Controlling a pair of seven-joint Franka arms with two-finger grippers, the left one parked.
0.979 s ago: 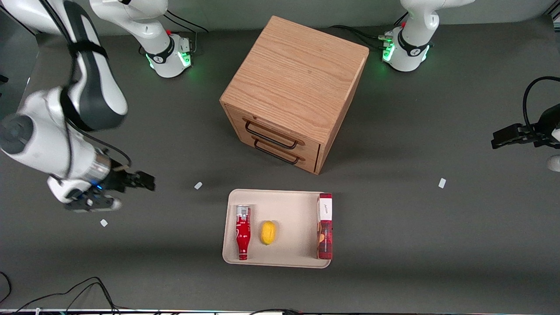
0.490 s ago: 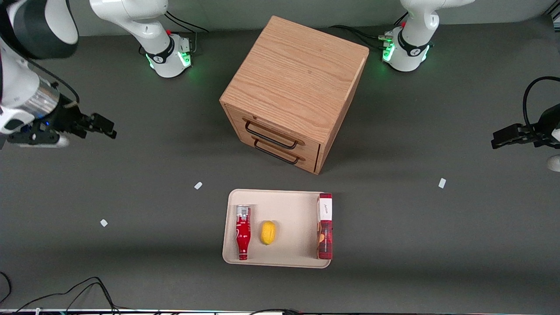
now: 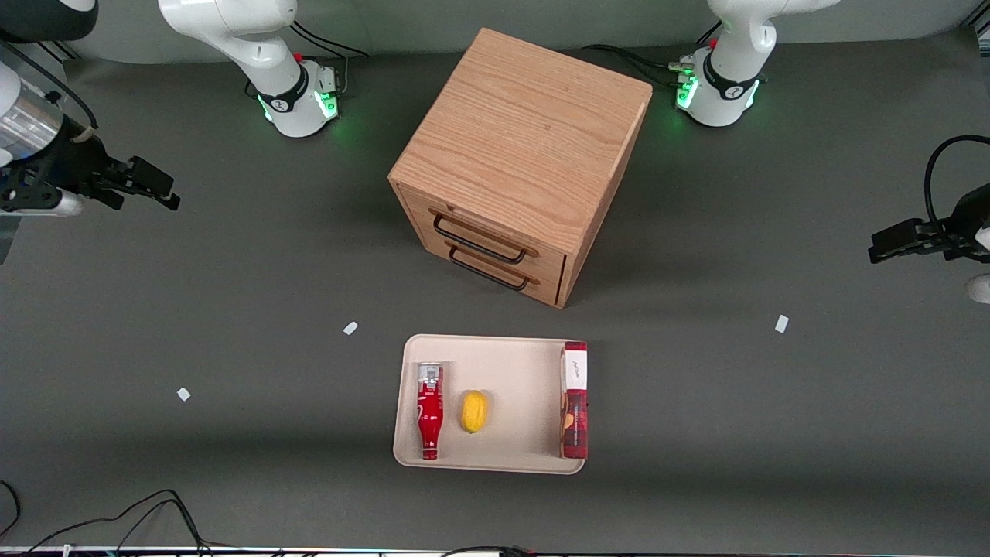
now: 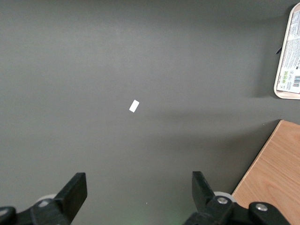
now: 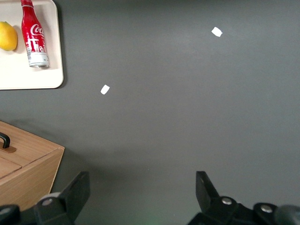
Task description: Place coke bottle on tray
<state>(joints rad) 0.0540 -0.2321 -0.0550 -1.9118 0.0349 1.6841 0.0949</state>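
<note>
**Bottle down on tray, arm parked wide**

With the coke bottle point(image 3: 429, 411) lying flat on the tray point(image 3: 510, 363), the placing looks complete; what remains is a judgement about leaving the scene tidy.

- Bottle: on its side near the tray edge toward the working arm's end, cap pointing at the front camera, silvery base toward the cabinet point(image 3: 520, 162). Wrist view agrees: bottle point(image 5: 34, 33) well inside the rim, not overhanging.
- Lemon point(image 3: 474, 411): just beside the bottle, a thin gap between them, not touching as far as can be seen.
- Red box point(image 3: 574, 400): along the tray edge toward the parked arm's end, well apart from the bottle.
- Gripper point(image 3: 147, 182): high over bare table at the working arm's end, well apart from the tray, farther from the front camera than it. Fingers spread wide, nothing between them; wrist view shows both fingertips point(image 5: 75, 190) with open table in the gap.
- Small white tags point(image 3: 350, 328) on the table, none near the tray contents.

Doing the step well: a round bottle lying flat can roll, so the check is that it sits quiet against the low rim and the lemon. Any further arm travel should stay high and clear of the tray and the cabinet top. No regrasp seems called for.
</note>
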